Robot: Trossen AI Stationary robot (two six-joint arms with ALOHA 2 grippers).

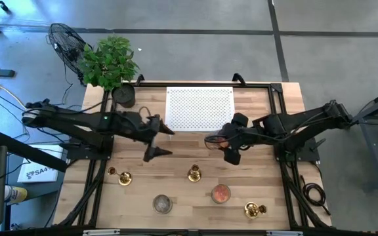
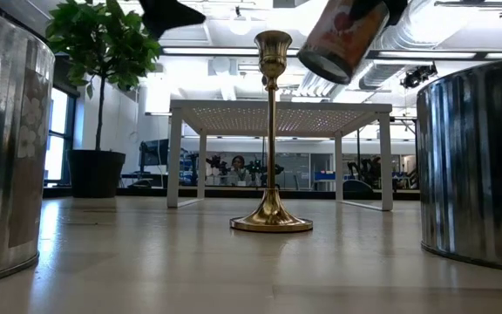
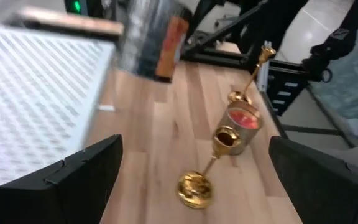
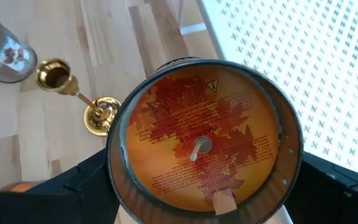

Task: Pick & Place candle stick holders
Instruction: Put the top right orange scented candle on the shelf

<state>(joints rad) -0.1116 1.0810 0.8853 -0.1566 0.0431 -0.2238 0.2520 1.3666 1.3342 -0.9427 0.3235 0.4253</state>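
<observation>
Three gold candlesticks stand on their round bases on the wooden table: one in the middle (image 1: 194, 174) (image 2: 271, 131) (image 3: 213, 165) (image 4: 73, 93), one at the near left (image 1: 125, 177), one at the near right (image 1: 254, 210) (image 3: 253, 74). My left gripper (image 1: 163, 142) hovers open and empty above the table's middle left, far of the middle candlestick. My right gripper (image 1: 218, 140) is shut on a glass jar with an orange-red candle (image 4: 204, 143) (image 2: 342, 39), high above the table just near of the white stand. My right gripper pinches the jar's round side wall (image 4: 120, 168) between its two fingers (image 4: 89, 177), one on each opposite side. The jar's open mouth faces back toward the wrist. The jar is lifted clear of the table and tilted, its bottom (image 2: 321, 63) lower than its mouth.
A white perforated stand (image 1: 200, 108) sits at the table's far middle, and a potted plant (image 1: 110, 62) at the far left corner. A second jar with a red candle (image 1: 220, 194) and a grey tin (image 1: 162, 204) stand near the front edge.
</observation>
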